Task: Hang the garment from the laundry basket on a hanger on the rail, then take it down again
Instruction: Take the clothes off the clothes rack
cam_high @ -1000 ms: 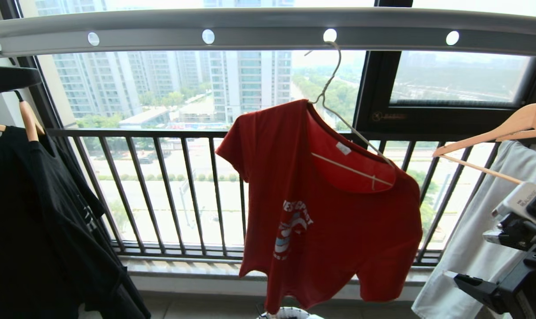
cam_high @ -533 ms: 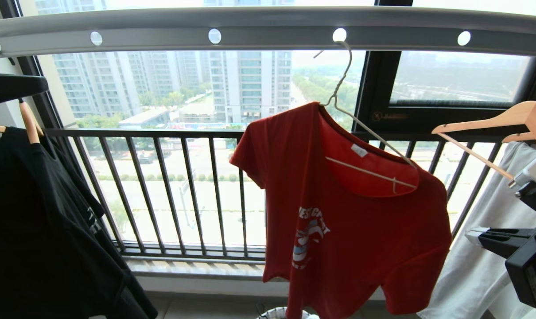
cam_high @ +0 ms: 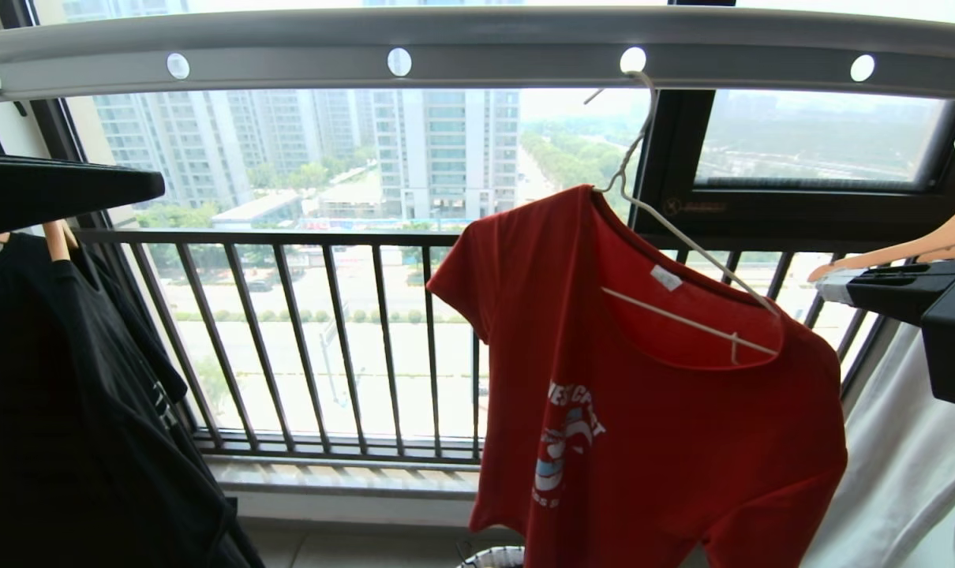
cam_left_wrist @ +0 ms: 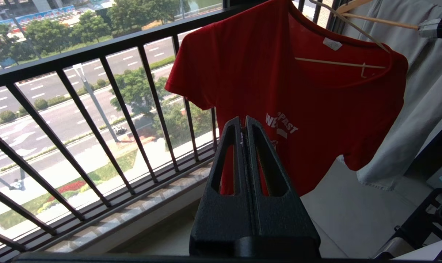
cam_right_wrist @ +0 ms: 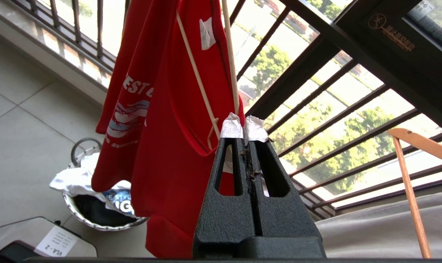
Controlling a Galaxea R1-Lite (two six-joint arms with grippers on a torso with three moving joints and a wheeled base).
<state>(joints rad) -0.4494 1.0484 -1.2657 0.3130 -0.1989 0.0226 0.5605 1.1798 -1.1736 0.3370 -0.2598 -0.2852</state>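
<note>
Balcony railing (cam_high: 304,339) lies close behind the rail (cam_high: 477,47), towers far behind. You see the garment (cam_high: 651,410) on the hanger (cam_high: 643,170), hooked through a rail hole so it hangs free. Right gripper (cam_right_wrist: 244,128), near its right shoulder, is clenched empty, having snapped closed and risen; left gripper (cam_left_wrist: 244,122) stays clenched empty.

Hung left of the dark railing (cam_high: 327,339): black T-shirt (cam_high: 67,410) on a wooden hanger (cam_high: 54,239). Hung right of it: pale garment (cam_high: 911,481).

Red garment (cam_high: 667,442), white-blue chest graphic
</note>
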